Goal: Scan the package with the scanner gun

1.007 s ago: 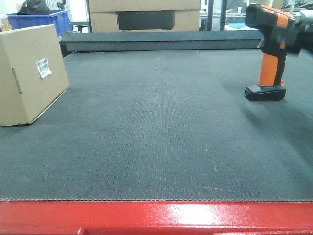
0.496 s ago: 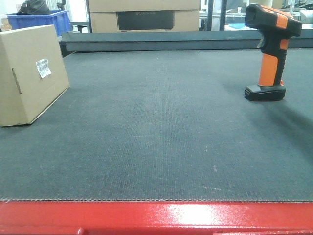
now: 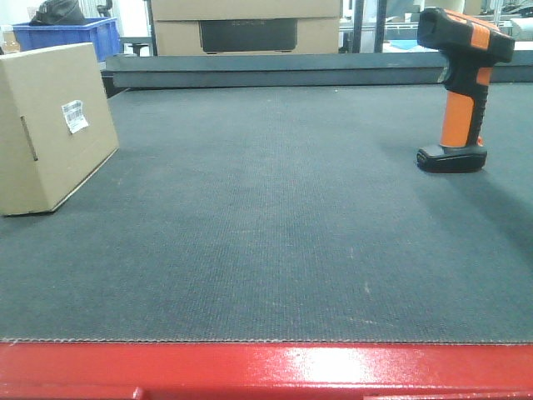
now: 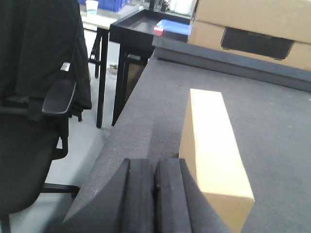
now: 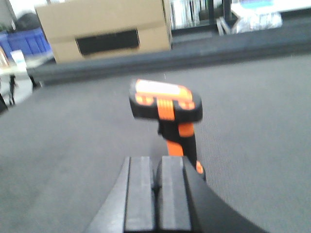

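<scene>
Currently:
Right end effector (image 5: pixel 156 191): pads together, empty; scanner gun (image 5: pixel 166 107) just ahead.
Risk: closed approach topples gun.

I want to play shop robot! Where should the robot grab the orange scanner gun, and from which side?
Probably by the orange handle. The scanner gun stands upright on its flat black base, so the handle is a narrow post that fingers can close around. The right gripper, shut now, sits just behind it and could open and come straight in from there, below the wide black head.
</scene>
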You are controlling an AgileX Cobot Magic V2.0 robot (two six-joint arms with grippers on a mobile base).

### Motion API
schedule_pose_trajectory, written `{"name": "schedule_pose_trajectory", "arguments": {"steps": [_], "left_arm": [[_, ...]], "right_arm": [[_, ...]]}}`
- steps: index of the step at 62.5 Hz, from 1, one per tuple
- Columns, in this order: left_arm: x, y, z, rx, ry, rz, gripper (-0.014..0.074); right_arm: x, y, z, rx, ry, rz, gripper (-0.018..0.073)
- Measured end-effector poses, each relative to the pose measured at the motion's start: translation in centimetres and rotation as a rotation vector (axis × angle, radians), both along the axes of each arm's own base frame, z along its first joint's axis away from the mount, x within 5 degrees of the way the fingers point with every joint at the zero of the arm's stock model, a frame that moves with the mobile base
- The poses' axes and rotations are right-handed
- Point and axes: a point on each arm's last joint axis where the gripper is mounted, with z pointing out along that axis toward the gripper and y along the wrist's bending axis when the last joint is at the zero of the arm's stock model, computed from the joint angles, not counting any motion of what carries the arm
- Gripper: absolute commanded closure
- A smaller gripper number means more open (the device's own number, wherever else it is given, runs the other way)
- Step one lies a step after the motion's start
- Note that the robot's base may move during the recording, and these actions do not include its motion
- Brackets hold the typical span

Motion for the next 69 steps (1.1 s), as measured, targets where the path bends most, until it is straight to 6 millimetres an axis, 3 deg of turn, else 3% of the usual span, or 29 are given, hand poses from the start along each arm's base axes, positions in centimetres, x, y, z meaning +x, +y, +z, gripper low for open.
{"name": "schedule_pose_trajectory", "arguments": {"steps": [8,28,51,69], "left_arm": [[-0.6,-0.1,-1.0,0.042,0.007,-0.013,0.0707],[-4.2,-2.3,-3.8,0.111,-0.157,-0.166,0.0707],[-9.5,-2.0,-3.4,0.097,-0.256,-0.123,0.0707],[-12.8,-1.8,-3.4,0.095,-0.334,-0.097,0.0707]], "right_arm": [[-1.0,0.0,0.3,0.001,0.005,0.005,0.0727],[-4.0,0.0,-3.2,-0.021,0.011,0.009,0.0727],[-8.7,0.0,-2.4,-0.022,-0.131,0.018,0.0727],[-9.9,0.0,-2.0,-0.021,-0.206,0.017,0.0727]]}}
